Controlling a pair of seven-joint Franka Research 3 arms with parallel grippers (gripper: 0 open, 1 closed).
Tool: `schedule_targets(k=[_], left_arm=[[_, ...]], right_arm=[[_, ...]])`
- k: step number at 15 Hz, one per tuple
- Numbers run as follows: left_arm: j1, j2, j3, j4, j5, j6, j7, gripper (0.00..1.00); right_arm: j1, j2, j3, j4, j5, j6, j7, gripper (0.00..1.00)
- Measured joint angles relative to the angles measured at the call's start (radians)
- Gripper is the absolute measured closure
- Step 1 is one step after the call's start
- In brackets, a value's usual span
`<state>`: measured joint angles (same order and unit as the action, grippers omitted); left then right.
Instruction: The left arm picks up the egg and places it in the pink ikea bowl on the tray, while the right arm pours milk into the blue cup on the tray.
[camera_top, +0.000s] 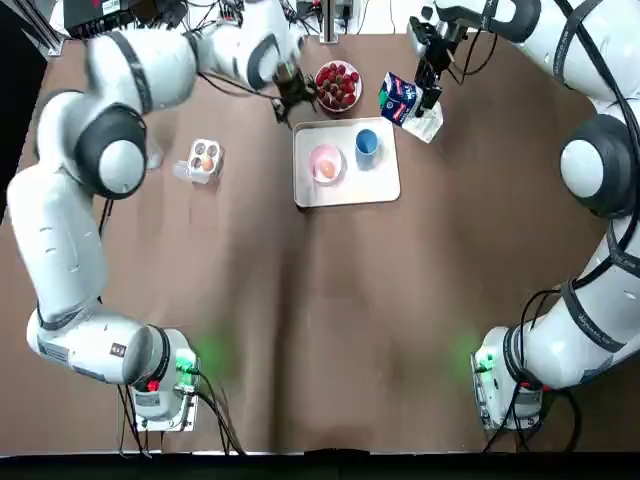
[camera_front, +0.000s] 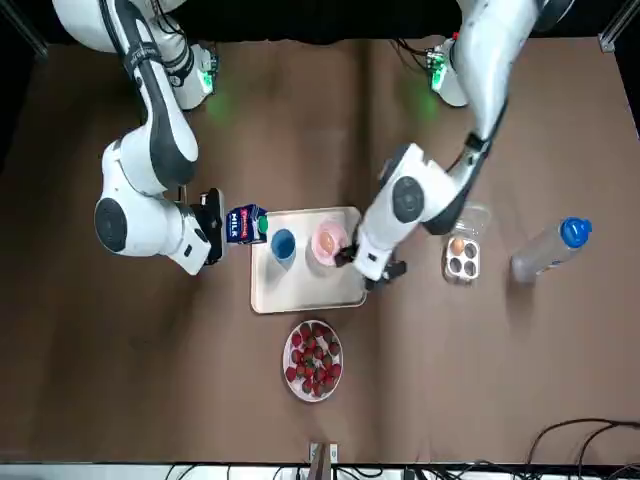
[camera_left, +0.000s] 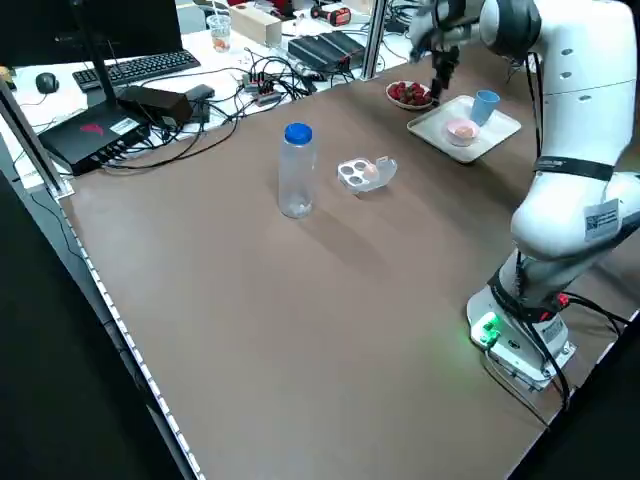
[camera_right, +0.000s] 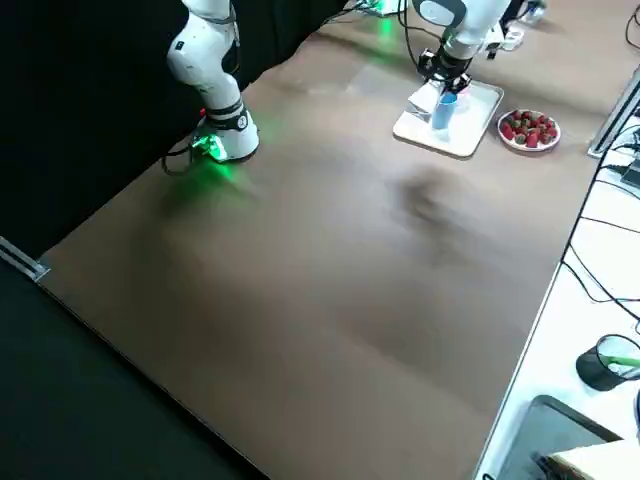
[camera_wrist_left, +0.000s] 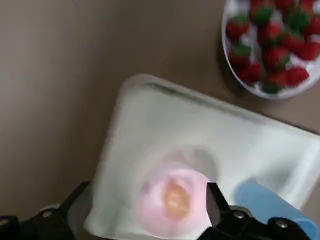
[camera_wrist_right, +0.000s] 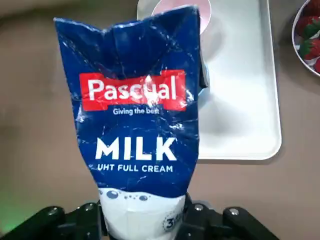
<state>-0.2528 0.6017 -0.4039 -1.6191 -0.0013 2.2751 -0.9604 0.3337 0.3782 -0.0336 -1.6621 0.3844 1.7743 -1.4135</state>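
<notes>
An egg (camera_top: 326, 170) lies in the pink bowl (camera_top: 324, 160) on the white tray (camera_top: 350, 188), and the wrist view shows the egg (camera_wrist_left: 175, 198) there too. My left gripper (camera_top: 290, 100) hangs open and empty above the tray near the bowl, one finger (camera_wrist_left: 216, 197) showing on each side of it. The blue cup (camera_top: 367, 143) stands beside the bowl. My right gripper (camera_top: 430, 88) is shut on the blue milk carton (camera_top: 400, 98), which is tipped sideways with its capped top toward the cup (camera_front: 283, 244). I see no milk flowing from the carton (camera_wrist_right: 135, 120).
A bowl of strawberries (camera_top: 338, 85) sits just beyond the tray. A small egg carton (camera_top: 205, 160) holding one egg lies to the tray's left, with a blue-capped bottle (camera_front: 550, 250) farther left. Cables and a keyboard (camera_left: 135, 68) lie off the table.
</notes>
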Motion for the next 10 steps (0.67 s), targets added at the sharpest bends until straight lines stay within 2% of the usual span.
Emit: schedule_targets(k=[4,10], left_arm=[[0.119,-0.146,0.000,0.005,0.121,-0.249,0.254,0.00],[0.277,-0.305,0.001,0.009,0.136,-0.489,0.763,0.00]], right_arm=[[0.000,0.000,-0.001,0.000,-0.004,0.000,0.002,0.53],[-0.033,0.000,-0.010,0.001,-0.008,-0.015,-0.006,0.55]])
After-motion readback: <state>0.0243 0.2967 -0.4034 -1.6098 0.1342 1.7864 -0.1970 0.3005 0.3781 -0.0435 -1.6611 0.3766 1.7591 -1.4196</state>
